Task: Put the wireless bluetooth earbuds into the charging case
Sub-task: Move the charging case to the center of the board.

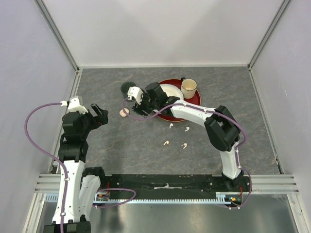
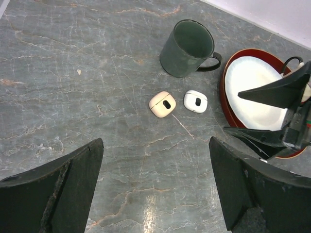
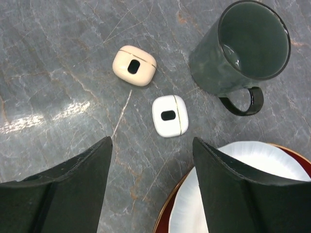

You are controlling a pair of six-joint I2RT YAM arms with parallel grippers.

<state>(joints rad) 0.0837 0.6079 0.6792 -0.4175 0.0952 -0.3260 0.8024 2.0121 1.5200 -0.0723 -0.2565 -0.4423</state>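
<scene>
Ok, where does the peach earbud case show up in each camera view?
Top external: peach case left of centre, just below the dark mug.
Left wrist: peach case near the centre, beside the white case, below the dark mug.
Right wrist: peach case upper left, left of the dark mug.
Shared landmark: the dark mug.

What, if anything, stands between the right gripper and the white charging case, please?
Nothing visible does. The white charging case lies on the table just ahead of the open right gripper; the dark mug stands off to the side.
</scene>
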